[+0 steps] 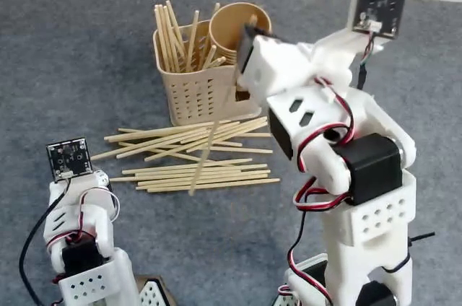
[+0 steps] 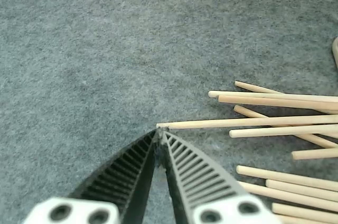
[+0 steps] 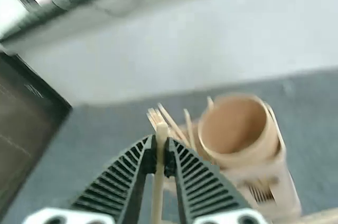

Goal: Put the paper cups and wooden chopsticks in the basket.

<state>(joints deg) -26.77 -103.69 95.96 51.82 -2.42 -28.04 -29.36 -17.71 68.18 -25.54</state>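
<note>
The right gripper [image 3: 160, 145] is closed to a narrow slit, clamped on one wooden chopstick [image 3: 157, 203] that stands upright between its fingers, just above the basket [image 3: 269, 189]. A paper cup [image 3: 237, 129] sits upright in the basket beside more chopsticks. The loose chopsticks [image 1: 195, 158] lie on the counter [image 1: 72, 68] just in front of the basket. The left gripper [image 2: 159, 133] is fully closed and holds nothing, its tips at the end of one loose stick [image 2: 253, 122].

I've open grey mat [image 1: 72, 60] left of the basket [image 1: 189, 97] (plenty of passage there). Loose chopsticks [image 1: 195, 162] sprawl across its front. The cup [image 1: 238, 23] fills half its mouth, and my right gripper [image 3: 160, 147], pinching a chopstick [image 3: 158, 187], hangs close by the cup.
</note>
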